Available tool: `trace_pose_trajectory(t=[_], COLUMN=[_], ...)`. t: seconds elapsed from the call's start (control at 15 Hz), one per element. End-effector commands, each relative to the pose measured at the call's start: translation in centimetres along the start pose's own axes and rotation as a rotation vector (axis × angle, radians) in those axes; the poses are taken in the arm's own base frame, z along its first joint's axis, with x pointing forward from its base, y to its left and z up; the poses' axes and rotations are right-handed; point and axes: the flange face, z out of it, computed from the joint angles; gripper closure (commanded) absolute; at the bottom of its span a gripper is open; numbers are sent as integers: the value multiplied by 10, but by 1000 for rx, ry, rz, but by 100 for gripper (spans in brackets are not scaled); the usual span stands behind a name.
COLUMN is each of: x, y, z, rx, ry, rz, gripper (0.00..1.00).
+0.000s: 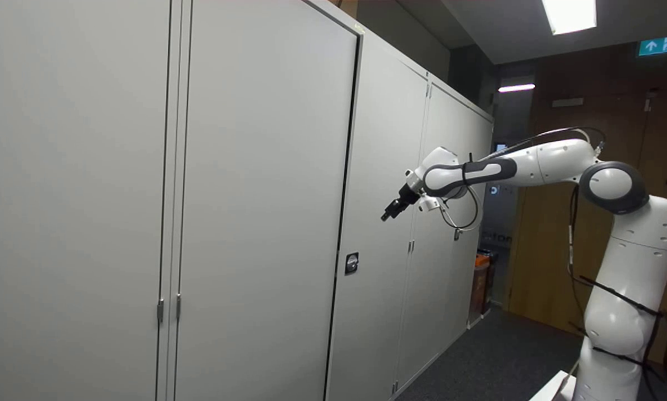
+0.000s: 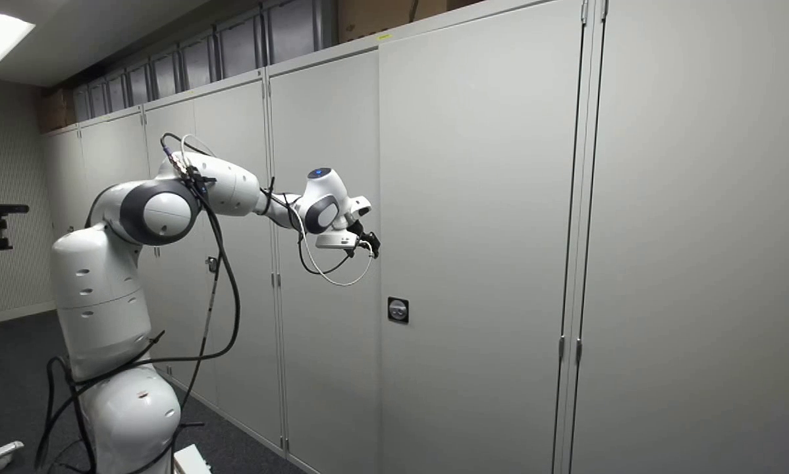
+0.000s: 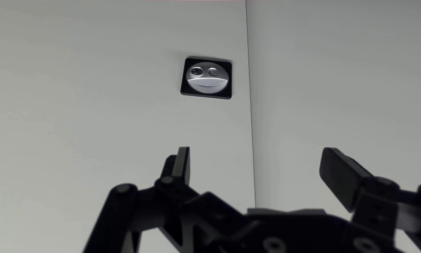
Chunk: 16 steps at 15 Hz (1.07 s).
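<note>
My gripper (image 3: 258, 163) is open with nothing between its fingers in the wrist view. In both exterior views the gripper (image 1: 389, 214) (image 2: 373, 245) hangs in the air, tilted downward, apart from the grey cabinet doors (image 1: 266, 167) (image 2: 480, 164). A round silver lock handle (image 3: 207, 84) in a black square plate sits on a door ahead of the gripper, near the door's edge. This handle also shows in both exterior views (image 1: 352, 263) (image 2: 398, 310), lower than the gripper. A thin vertical door seam (image 3: 251, 123) runs between the two fingers in the wrist view.
Tall grey cabinets form a long wall beside the arm. Another lock handle (image 1: 456, 234) (image 2: 211, 264) is farther along. Metal boxes (image 2: 240, 51) and a cardboard box (image 2: 391, 18) stand on top. An orange-lidded bin (image 1: 480, 273) stands past the cabinets. Loose cables (image 2: 226, 316) hang from the arm.
</note>
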Motion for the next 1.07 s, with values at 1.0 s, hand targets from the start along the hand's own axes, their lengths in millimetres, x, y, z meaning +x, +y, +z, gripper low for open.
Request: trace_pose_trajectory(t=[1.0], x=[-98], y=[-8], z=[-97], rx=[10], ry=[11], rz=[67], gripper=[0])
